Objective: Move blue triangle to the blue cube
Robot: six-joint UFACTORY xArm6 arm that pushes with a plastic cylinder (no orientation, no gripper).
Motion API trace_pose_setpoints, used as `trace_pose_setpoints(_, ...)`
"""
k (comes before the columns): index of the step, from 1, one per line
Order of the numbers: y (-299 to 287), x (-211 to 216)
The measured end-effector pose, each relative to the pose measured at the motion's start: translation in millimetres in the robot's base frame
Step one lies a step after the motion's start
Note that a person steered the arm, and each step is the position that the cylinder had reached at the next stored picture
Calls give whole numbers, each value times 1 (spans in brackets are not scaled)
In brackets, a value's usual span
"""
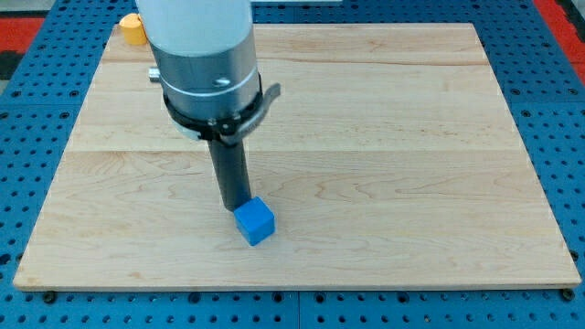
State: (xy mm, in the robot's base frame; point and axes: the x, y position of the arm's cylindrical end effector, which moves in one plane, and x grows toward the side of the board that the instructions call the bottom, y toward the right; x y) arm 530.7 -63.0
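The dark rod's tip (pixel 236 206) touches the blue plastic cube (pixel 254 221) from its upper left on the pale wooden bench (pixel 411 183). A yellow block (pixel 133 28) sits at the bench's top-left corner. The arm carries no hand, only this rod.

The board (pixel 366 137) is pale wood, smooth and matt, with fine grain and faint seams between its planks. Around it lies a blue perforated surface (pixel 27 164) with a slight sheen. The blue cube (pixel 254 221) looks like smooth matt plastic, as does the yellow block (pixel 133 28) at the board's top-left corner. The rod (pixel 230 169) is dark and matt; the collar (pixel 206 78) above it is brushed grey metal.
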Motion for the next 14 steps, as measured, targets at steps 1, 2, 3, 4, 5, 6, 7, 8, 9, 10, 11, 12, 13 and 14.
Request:
trace_pose_setpoints(1, 6, 12)
trace_pose_setpoints(2, 2, -21)
trace_pose_setpoints(3, -76, -57)
trace_pose_setpoints(4, -165, -120)
trace_pose_setpoints(5, -201, -189)
trace_pose_setpoints(6, -200, -237)
trace_pose_setpoints(7, -177, -258)
trace_pose_setpoints(8, -145, -256)
trace_pose_setpoints(9, -114, -243)
trace_pose_setpoints(10, -69, -223)
trace_pose_setpoints(11, -32, -190)
trace_pose_setpoints(12, -11, -145)
trace_pose_setpoints(13, 25, -99)
trace_pose_setpoints(14, 59, -65)
